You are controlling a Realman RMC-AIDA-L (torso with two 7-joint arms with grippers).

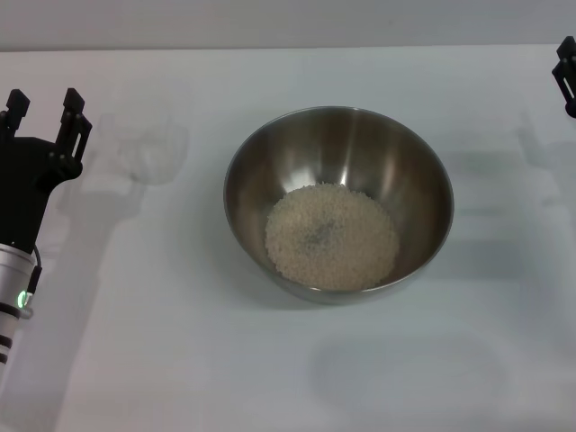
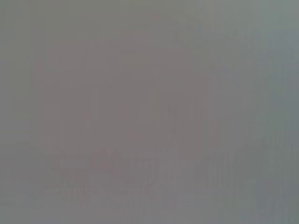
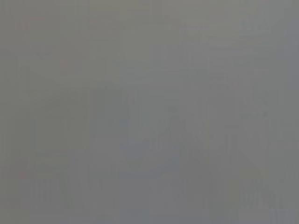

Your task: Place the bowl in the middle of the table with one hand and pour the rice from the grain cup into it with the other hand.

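I see the bowl [image 1: 338,203] mid-table [image 1: 180,360], rice [image 1: 331,237] heaped inside. The cup [image 1: 155,148] stands just beside my left gripper [image 1: 43,110], whose fingers are spread, empty. The right gripper [image 1: 566,76] sits at the edge; can't tell its state.

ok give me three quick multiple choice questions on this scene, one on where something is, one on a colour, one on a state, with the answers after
1. Where is the rice?
A. heaped in the bottom of the bowl
B. spilled on the table
C. in the grain cup

2. What colour is the light on the left arm?
A. red
B. green
C. blue

3. What is the left gripper doing?
A. clamping the bowl rim
B. holding the cup
C. open, holding nothing

Answers:
1 A: the pale grains lie inside the steel bowl.
2 B: a green glow shows low on the arm at the head view's left edge.
3 C: its fingers stand apart, left of the cup, gripping nothing.
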